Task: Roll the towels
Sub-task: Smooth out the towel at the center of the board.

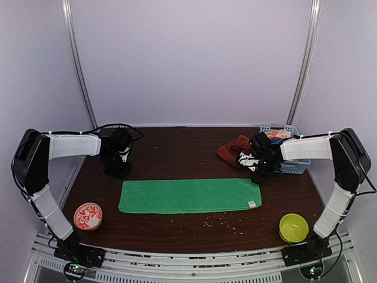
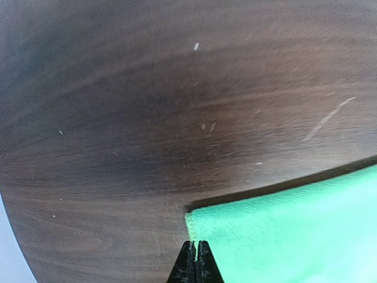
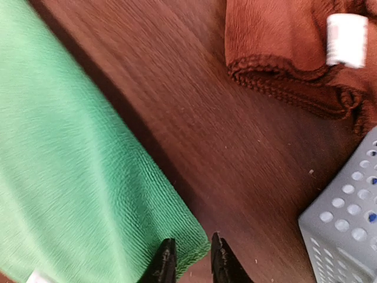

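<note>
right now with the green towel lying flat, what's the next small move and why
Probably lower the right gripper and close it on the far right corner of the green towel. The towel lies spread, not yet rolled, that corner sits under the parted right jaws, and the left gripper is shut beside the far left corner.

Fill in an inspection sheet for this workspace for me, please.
Surface: dark wooden table, crumbs near the front edge.
Job's things: green towel spread flat; rust-red towel bunched beside the basket.
Clutter: red patterned bowl, yellow-green bowl, the perforated blue-grey basket.
Grippers: left gripper shut at a corner of the green towel; right gripper slightly open at the opposite end.
Cables: black cable looped behind the left gripper.
Surroundings: pale lilac walls, two metal poles.
</note>
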{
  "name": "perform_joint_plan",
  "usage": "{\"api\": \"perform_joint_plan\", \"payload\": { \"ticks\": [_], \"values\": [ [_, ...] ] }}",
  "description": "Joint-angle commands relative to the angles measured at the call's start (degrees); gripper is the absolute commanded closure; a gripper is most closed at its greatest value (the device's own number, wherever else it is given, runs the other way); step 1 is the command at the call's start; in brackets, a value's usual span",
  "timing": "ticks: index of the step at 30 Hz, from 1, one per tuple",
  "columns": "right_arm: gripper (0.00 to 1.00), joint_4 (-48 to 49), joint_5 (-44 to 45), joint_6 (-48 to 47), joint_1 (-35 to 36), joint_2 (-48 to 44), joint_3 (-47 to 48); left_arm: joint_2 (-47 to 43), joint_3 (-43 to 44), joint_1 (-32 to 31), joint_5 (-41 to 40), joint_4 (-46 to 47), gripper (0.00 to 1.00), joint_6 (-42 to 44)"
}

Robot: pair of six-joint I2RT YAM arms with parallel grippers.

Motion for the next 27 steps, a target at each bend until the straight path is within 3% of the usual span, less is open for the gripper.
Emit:
{"api": "perform_joint_plan", "payload": {
  "ticks": [1, 5, 16, 27],
  "values": [
    [0.77, -5.8, -5.6, 0.5, 0.0, -7.9, -0.3, -6.2, 1.6, -1.9, 3.7, -1.4, 1.00, 0.8],
    [0.77, -9.1, -8.6, 0.2, 0.0, -10.5, -1.8, -9.3, -1.9, -4.9, 8.3, -2.4, 1.00, -0.8],
    [0.77, -9.1, -11.3, -1.4, 0.9, -12.4, -7.4, -11.6, -14.4, -11.3, 10.3, -2.2, 1.00, -8.1],
    [0.79, -5.5, -1.8, -0.9, 3.3, -8.3, -12.9, -10.7, -19.6, -13.2, 11.6, -0.2, 1.00, -10.0]
  ]
}}
